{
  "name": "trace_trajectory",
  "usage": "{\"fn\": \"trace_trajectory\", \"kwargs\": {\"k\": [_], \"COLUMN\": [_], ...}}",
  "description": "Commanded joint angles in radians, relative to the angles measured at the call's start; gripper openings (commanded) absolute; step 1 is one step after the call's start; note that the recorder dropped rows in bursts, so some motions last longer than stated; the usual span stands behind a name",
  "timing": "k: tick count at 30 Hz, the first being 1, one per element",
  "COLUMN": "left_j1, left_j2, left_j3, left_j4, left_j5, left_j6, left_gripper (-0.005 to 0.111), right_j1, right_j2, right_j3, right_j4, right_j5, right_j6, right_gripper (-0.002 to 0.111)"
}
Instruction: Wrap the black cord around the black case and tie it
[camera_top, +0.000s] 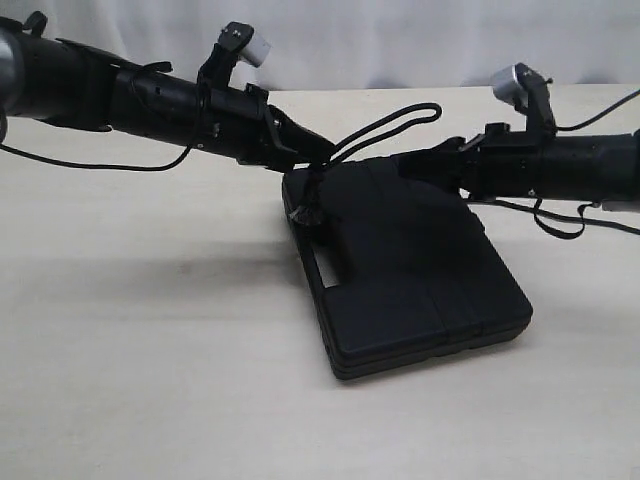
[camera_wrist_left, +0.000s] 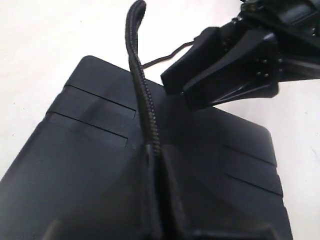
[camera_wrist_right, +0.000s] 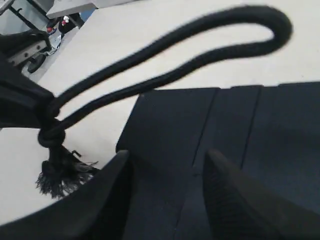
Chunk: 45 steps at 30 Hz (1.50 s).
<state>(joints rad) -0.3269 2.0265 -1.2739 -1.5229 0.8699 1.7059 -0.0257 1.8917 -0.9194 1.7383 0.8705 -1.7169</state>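
Lying flat on the pale bench (camera_top: 130, 330), the black case (camera_top: 420, 290) had its handle slot (camera_top: 325, 268) edge turned toward the left arm. Bare bench stood open all round it, widest in front and to the left. The case was matte moulded plastic, rectangular with rounded corners, with shallow ribs and grooves across its top and a seam round its side. The left gripper (camera_top: 318, 152) was closed tight on the black cord (camera_top: 400, 118) above the case's far corner by the slot. The pinch sat just beside a knot (camera_wrist_right: 50, 132), and a frayed tuft (camera_top: 303, 212) hung under it near that corner. From the grip a doubled stretch of the braided cord stood out in the air as a long narrow loop, reaching over the case's far edge toward the right arm. The right gripper (camera_top: 425, 165) was partly open with nothing between its fingers (camera_wrist_right: 100, 200), low over the far part of the case's top. It was not touching the case.
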Motion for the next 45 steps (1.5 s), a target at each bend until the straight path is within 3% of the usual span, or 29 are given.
{"fn": "trace_trajectory", "kwargs": {"k": [1,3,11,19,23,29,34,45], "left_j1": [0.001,0.001,0.001,0.001,0.0,0.0,0.0,0.0], "left_j2": [0.005,0.005,0.005,0.005,0.005,0.005,0.005,0.005], "left_j3": [-0.006,-0.006,-0.006,-0.006,-0.006,-0.006,-0.006,-0.006], "left_j4": [-0.017,-0.012,-0.001,-0.006,-0.006,0.044,0.018,0.006], "left_j5": [0.058,0.078,0.106,0.08,0.134,0.141,0.234,0.257], "left_j6": [-0.006,-0.006,0.019,0.025,0.025,0.025,0.079,0.102], "left_gripper": [0.0,0.0,0.0,0.0,0.0,0.0,0.0,0.0], "right_j1": [-0.007,-0.007,-0.037,-0.065,-0.065,-0.065,-0.065,-0.065], "right_j2": [0.087,0.121,0.135,0.135,0.135,0.135,0.135,0.135], "right_j3": [-0.045,-0.076,-0.115,-0.108,-0.108,-0.11,-0.096,-0.093], "right_j4": [0.006,0.006,0.006,0.006,0.006,0.006,0.006,0.006], "right_j5": [0.208,0.28,0.26,0.351,0.274,0.328,0.146,0.152], "right_j6": [0.092,0.118,0.118,0.114,0.112,0.114,0.114,0.095], "right_gripper": [0.043,0.043,0.043,0.043,0.043,0.043,0.043,0.043]}}
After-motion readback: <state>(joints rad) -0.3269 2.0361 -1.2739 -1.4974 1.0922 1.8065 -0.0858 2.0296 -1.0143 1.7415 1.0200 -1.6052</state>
